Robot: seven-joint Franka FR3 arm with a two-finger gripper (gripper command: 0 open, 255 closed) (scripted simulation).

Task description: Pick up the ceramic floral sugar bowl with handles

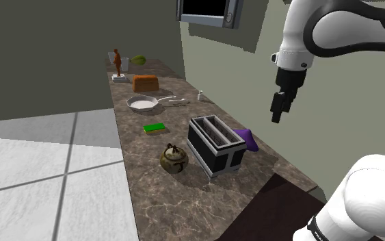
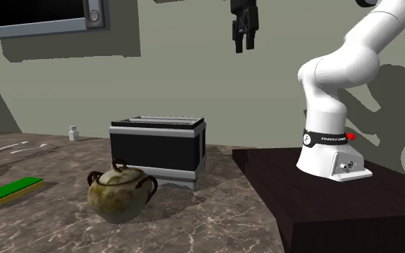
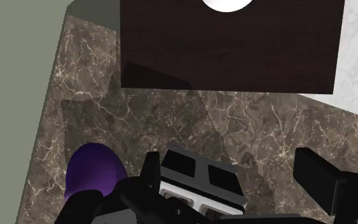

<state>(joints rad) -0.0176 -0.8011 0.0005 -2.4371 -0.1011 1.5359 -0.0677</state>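
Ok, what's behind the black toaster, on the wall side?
A purple object lies on the counter between the toaster and the wall; the toaster covers part of it, so its shape is unclear.

White arm (image 1: pixel 341 27): grey letters "FRA" on upper link, word cut by picture edge. Black band (image 2: pixel 328 136) near arm base: small white print, not readable.

Sugar bowl (image 1: pixel 174 158) beside toaster (image 1: pixel 215 144), on counter (image 1: pixel 156 202)
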